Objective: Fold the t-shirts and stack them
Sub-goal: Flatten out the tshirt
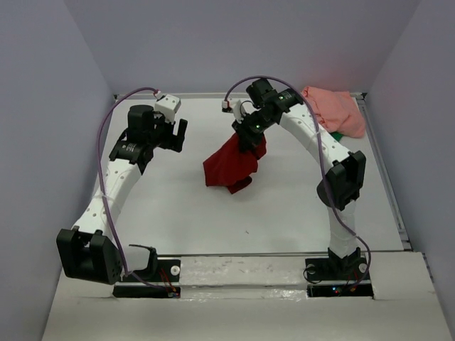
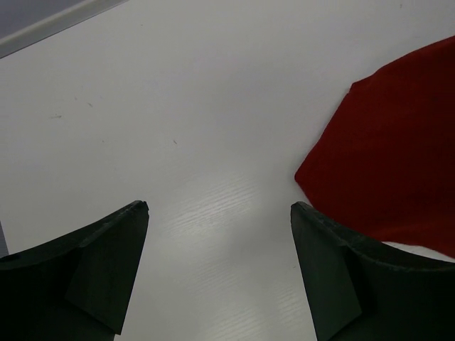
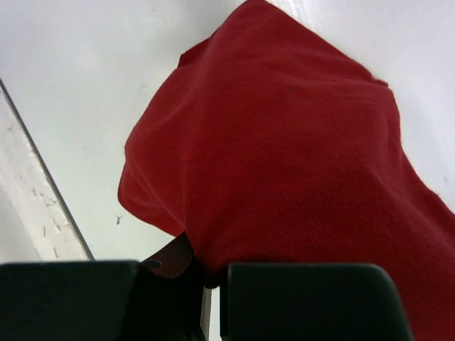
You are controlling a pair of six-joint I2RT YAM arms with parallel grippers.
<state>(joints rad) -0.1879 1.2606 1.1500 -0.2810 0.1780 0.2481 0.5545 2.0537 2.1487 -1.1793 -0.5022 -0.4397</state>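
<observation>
The left arm (image 1: 114,183) and right arm (image 1: 313,138) are white with black joints, black jaws, purple cables (image 1: 116,106)

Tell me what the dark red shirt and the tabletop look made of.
The dark red shirt: soft knitted cloth, matte; fuzzy texture, hangs in limp folds. The tabletop: hard white board, probably laminate or painted; smooth, faint sheen and fine streaks.

The dark red t-shirt (image 1: 233,165) is seen as soft, matt, finely woven cloth. The white worktop (image 2: 178,106) is finished smooth and faintly glossy. The left hand (image 2: 219,209) is formed of matt black plastic.
</observation>
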